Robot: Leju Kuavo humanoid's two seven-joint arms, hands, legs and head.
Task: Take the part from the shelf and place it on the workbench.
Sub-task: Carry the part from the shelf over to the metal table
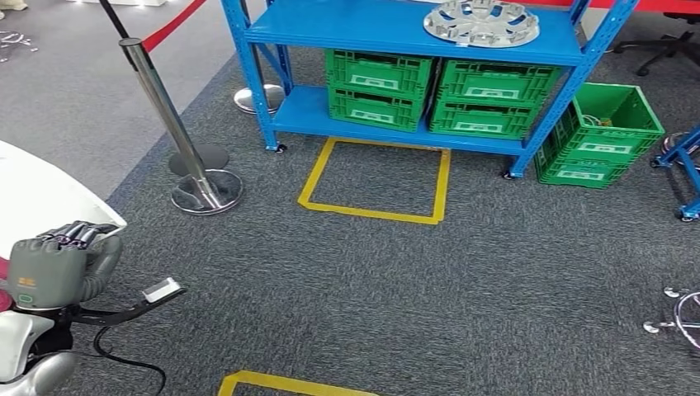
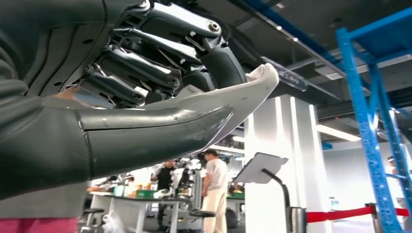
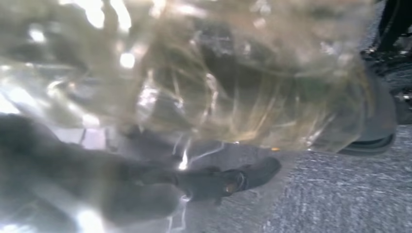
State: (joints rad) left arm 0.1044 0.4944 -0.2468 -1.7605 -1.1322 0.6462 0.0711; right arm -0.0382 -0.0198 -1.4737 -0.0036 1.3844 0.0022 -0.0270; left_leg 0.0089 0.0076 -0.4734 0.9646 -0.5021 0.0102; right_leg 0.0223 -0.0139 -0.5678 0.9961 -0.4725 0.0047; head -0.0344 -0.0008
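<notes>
Silver wheel-like part [image 1: 481, 22] lies on the blue shelf's [image 1: 413, 37] top board, near its right front edge. Open carpet [image 1: 429, 289] spreads before it. Left hand [image 1: 62, 262] hangs low, fingers curled, holding a white piece. Right hand [image 3: 160, 179]: too blurred to tell.
</notes>
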